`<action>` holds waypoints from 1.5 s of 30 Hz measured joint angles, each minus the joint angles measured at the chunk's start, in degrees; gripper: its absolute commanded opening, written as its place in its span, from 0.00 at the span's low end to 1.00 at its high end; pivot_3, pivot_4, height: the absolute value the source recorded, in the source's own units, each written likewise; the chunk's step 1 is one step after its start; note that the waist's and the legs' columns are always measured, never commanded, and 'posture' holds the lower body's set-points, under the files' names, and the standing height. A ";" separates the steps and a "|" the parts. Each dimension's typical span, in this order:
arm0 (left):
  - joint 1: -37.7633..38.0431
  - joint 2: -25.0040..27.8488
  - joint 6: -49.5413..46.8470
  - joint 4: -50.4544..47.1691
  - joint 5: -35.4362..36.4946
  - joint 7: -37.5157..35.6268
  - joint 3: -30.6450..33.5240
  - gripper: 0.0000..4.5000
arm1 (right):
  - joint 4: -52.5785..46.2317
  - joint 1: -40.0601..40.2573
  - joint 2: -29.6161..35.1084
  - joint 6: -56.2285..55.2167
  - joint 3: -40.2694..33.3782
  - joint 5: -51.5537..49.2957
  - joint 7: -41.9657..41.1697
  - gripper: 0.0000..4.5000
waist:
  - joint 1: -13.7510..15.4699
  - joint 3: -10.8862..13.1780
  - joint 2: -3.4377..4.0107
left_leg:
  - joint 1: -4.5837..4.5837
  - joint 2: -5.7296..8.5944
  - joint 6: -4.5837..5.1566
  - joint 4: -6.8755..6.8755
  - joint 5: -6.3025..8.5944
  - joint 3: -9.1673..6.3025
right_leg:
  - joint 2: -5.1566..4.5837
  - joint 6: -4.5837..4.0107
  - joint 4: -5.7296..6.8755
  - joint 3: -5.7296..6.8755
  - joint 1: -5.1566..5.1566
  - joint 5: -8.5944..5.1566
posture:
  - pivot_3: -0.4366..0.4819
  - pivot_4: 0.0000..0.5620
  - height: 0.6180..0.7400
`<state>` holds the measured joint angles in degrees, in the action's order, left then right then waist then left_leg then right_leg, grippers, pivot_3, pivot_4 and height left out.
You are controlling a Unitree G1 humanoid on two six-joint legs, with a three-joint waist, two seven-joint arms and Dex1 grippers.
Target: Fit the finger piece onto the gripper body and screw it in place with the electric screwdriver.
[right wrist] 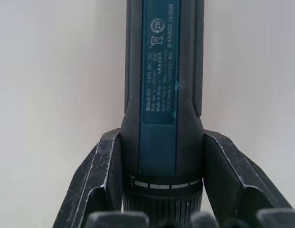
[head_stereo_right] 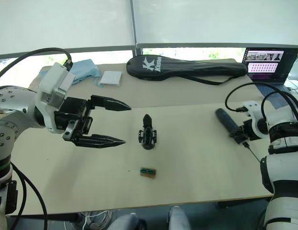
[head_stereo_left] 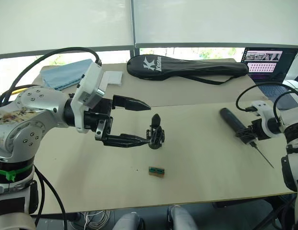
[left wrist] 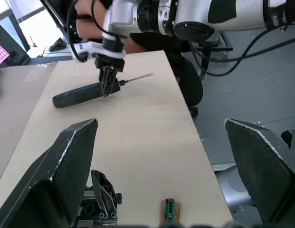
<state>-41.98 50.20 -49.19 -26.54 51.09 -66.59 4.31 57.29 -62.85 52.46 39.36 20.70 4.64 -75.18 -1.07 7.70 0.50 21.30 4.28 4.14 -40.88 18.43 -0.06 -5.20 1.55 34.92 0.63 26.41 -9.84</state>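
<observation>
The gripper body (head_stereo_left: 155,134) stands upright mid-table, one pointed black finger sticking up. My left gripper (head_stereo_left: 146,122) is open just left of it. Its lower fingertip is well above the body and its upper finger sits higher and farther back. In the left wrist view the gripper body (left wrist: 100,204) shows low, beside one wide-spread finger. The electric screwdriver (head_stereo_left: 235,122) lies at the right, its thin bit (head_stereo_left: 263,157) pointing toward the front edge. My right gripper (head_stereo_left: 248,134) is shut on it near the collar. The fingers (right wrist: 102,180) press both sides of the barrel (right wrist: 159,95). The finger piece is already on the gripper body.
A small green-topped block (head_stereo_left: 156,171) lies in front of the gripper body. A long black racket bag (head_stereo_left: 187,66) lies across the back, with a laptop (head_stereo_left: 266,64) at back right. A blue cloth (head_stereo_left: 67,74) and white pad (head_stereo_left: 113,77) sit at back left.
</observation>
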 measured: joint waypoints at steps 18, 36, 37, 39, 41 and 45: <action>3.17 0.27 5.27 -0.38 -3.99 -1.12 -3.07 1.00 | -18.09 8.74 1.08 -17.45 8.04 10.02 -14.65 0.99 | 0.18 0.26 0.07 | -0.11 0.01 -0.06 -0.10 -0.02 -0.08 | 0.00 -0.01 0.05 0.11 -0.06 -0.02 | 0.48 0.27 0.97; 3.90 0.43 5.33 -0.85 -5.71 -0.70 -4.31 1.00 | -23.05 7.71 3.37 -22.64 17.05 10.75 -14.73 0.42 | 0.53 0.34 -0.20 | -0.14 0.03 -0.07 -0.12 -0.02 -0.26 | -0.02 -0.02 0.02 0.19 -0.15 -0.02 | 0.48 0.27 0.97; 4.33 0.75 5.36 -0.85 -6.00 -1.04 -4.41 1.00 | -24.09 8.45 4.35 -25.38 16.98 8.97 -14.77 0.42 | 0.48 0.37 -0.18 | -0.13 0.04 -0.07 -0.10 -0.02 -0.25 | -0.02 -0.02 0.03 0.20 -0.13 -0.02 | 0.48 0.27 0.97; 7.50 2.23 5.96 -1.62 -6.94 -2.08 -4.76 1.00 | -29.79 12.17 8.77 -31.51 15.50 0.95 -14.81 0.42 | 0.39 0.57 0.00 | -0.13 0.04 -0.07 -0.06 -0.02 -0.19 | -0.03 -0.02 0.02 0.20 -0.07 -0.02 | 0.48 0.27 0.97; 11.54 3.16 8.32 -2.46 -9.10 -3.48 -5.90 1.00 | -35.55 16.16 11.68 -31.84 11.27 -7.42 -14.81 0.42 | 0.33 0.68 0.03 | -0.11 0.02 -0.08 -0.05 -0.03 -0.16 | -0.05 -0.02 0.03 0.18 -0.05 -0.02 | 0.48 0.27 0.97; 21.36 3.68 17.30 -3.60 -15.84 -6.50 -8.98 1.00 | -52.63 30.95 14.83 -27.85 -6.51 -26.18 -12.87 0.42 | 0.37 0.79 0.00 | -0.13 -0.14 -0.11 -0.04 -0.03 -0.20 | -0.06 -0.11 0.03 0.09 -0.12 -0.07 | 0.48 0.27 0.97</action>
<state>-20.62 53.89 -31.88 -30.14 35.25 -73.09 -4.67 4.66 -31.89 67.29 11.51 14.19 -21.54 -88.05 -0.71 8.49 0.50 21.17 4.14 4.03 -40.92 18.41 -0.27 -5.26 1.44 34.95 0.71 26.29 -9.91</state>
